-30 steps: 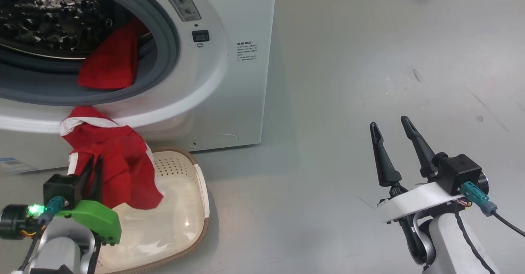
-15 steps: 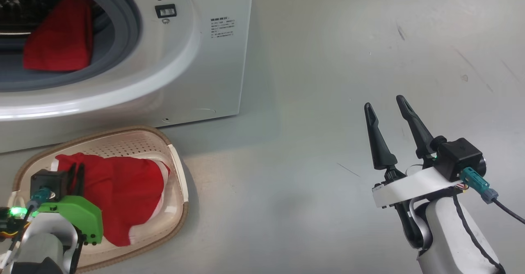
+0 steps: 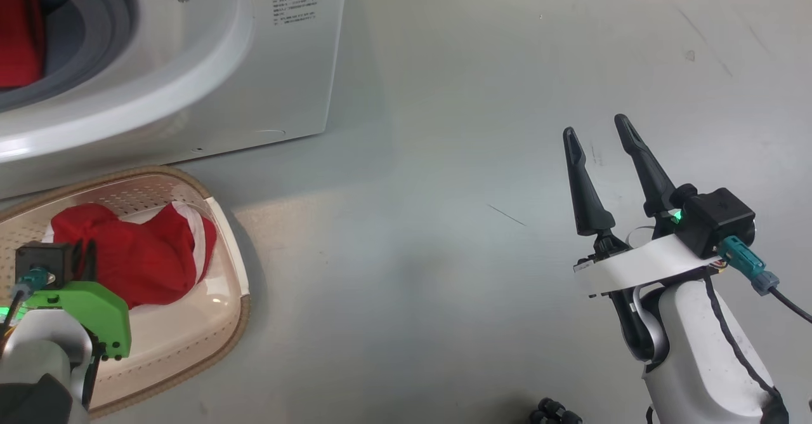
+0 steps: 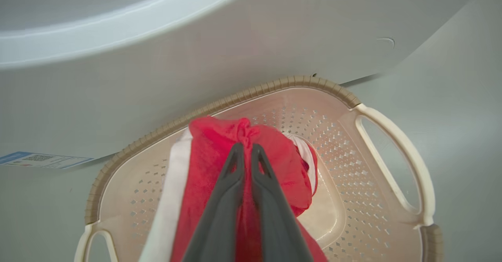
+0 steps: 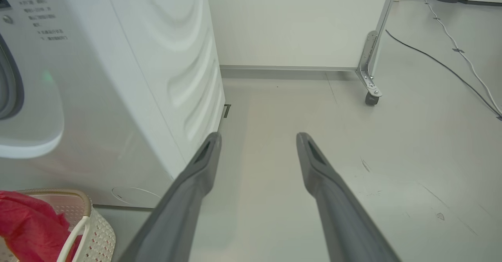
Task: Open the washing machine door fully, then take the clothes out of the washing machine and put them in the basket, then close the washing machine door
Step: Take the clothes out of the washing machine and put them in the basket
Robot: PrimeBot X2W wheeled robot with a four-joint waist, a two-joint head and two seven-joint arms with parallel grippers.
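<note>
- Clothes: one red bundle with white trim is lying down in the basket, near left, just in front of the washing machine.
- Left pincer is clenched on that bundle, fabric pinched between the tips.
- So this is the drop-off step, I'd say. Next move is just letting go and lifting clear without dragging the fabric out.
- Second red garment sits in the drum mouth, far left, so another trip looks due.
- Right pincer hangs released over bare floor, well off to the right.
</note>
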